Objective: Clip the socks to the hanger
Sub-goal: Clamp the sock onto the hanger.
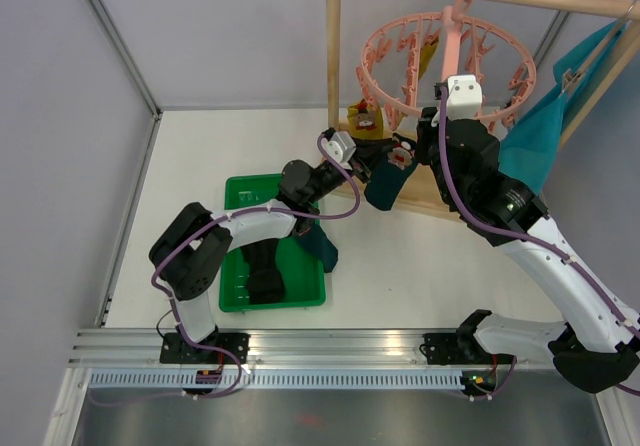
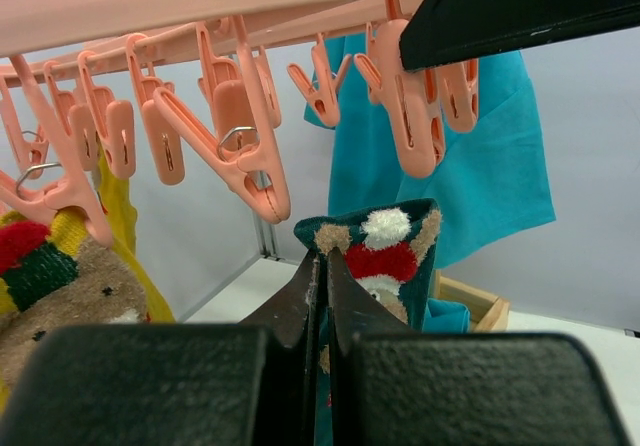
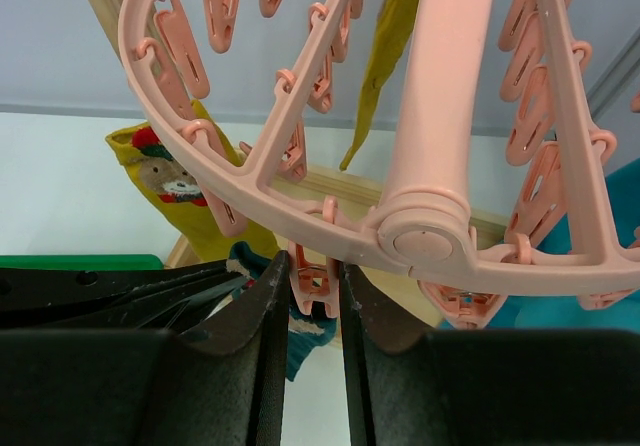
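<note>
The pink ring hanger (image 1: 450, 56) hangs from a wooden frame. My left gripper (image 1: 383, 162) is shut on a dark teal sock with a red-and-white pattern (image 2: 385, 251) and holds it up just under the pegs, as the left wrist view (image 2: 325, 266) shows. My right gripper (image 3: 312, 266) is shut on a pink clip peg (image 3: 315, 284) beside the hanger hub (image 3: 425, 231), with the teal sock (image 3: 305, 331) just below. A mustard patterned sock (image 3: 175, 181) and a plain mustard sock (image 3: 385, 46) hang clipped on the ring.
A green tray (image 1: 235, 301) at the left holds black socks (image 1: 262, 271), and another dark teal sock (image 1: 322, 246) lies at its right edge. A large teal cloth (image 1: 545, 126) hangs on the wooden frame (image 1: 333, 56) to the right.
</note>
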Tool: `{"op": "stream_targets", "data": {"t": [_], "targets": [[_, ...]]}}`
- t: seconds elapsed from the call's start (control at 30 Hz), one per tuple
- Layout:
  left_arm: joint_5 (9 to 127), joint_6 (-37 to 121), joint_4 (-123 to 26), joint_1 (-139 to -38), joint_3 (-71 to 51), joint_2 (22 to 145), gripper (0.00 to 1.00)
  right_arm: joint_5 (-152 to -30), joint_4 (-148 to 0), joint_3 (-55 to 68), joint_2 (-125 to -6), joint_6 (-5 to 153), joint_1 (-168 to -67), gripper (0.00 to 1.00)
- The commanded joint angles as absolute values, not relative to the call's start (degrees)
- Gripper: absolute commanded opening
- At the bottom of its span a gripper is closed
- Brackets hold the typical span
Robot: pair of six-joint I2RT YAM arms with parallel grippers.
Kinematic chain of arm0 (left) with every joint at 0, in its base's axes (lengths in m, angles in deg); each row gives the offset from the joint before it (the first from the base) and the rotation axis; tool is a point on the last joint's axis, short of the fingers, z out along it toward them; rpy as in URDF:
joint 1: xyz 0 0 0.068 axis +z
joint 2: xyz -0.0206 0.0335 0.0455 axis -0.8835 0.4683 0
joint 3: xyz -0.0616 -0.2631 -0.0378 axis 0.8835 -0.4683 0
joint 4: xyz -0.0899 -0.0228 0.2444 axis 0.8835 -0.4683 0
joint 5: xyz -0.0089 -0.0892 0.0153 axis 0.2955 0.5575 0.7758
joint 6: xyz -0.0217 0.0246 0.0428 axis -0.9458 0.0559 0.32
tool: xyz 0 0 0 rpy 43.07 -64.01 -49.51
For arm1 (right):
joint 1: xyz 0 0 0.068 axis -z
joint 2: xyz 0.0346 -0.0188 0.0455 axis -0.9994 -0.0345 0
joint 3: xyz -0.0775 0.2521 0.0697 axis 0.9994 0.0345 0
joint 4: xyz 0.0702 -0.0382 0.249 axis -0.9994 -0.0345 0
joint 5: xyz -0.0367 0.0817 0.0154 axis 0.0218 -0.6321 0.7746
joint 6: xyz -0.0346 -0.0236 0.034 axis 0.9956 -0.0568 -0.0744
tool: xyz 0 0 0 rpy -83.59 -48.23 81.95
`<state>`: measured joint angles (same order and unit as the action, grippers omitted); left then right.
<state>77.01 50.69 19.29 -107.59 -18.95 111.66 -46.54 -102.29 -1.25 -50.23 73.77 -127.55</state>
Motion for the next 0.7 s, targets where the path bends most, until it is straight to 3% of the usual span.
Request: {"op": "stream_targets", "data": {"t": [0.0, 0.67], "targets": [[76.04, 50.45, 24.17, -107.95, -19.27, 108.35, 0.02, -45.54, -99.80, -3.83, -49.99, 74.03, -127.22, 0.00], [77.54, 48.95, 24.08, -107.95, -16.54, 108.26, 0.02, -45.81, -99.97, -3.66, -50.08, 73.59, -127.22, 0.00]]}}
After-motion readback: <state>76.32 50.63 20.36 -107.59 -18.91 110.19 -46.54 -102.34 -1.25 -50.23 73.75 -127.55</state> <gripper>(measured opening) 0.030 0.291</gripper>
